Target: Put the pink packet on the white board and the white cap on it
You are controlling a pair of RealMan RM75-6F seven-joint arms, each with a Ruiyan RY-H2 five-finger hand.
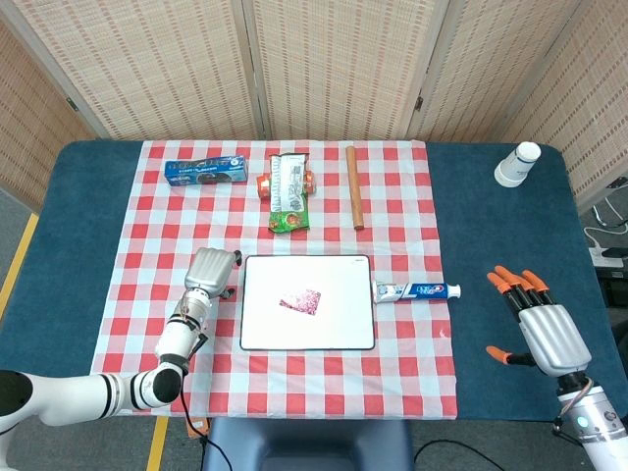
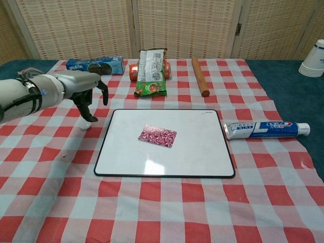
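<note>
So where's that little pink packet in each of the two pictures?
Head view: the pink packet lies flat near the middle of the white board, low in the centre of the picture.
Chest view: the pink packet lies on the white board, slightly left of the picture's centre.
Shared landmark: the toothpaste tube, just right of the board in both.
</note>
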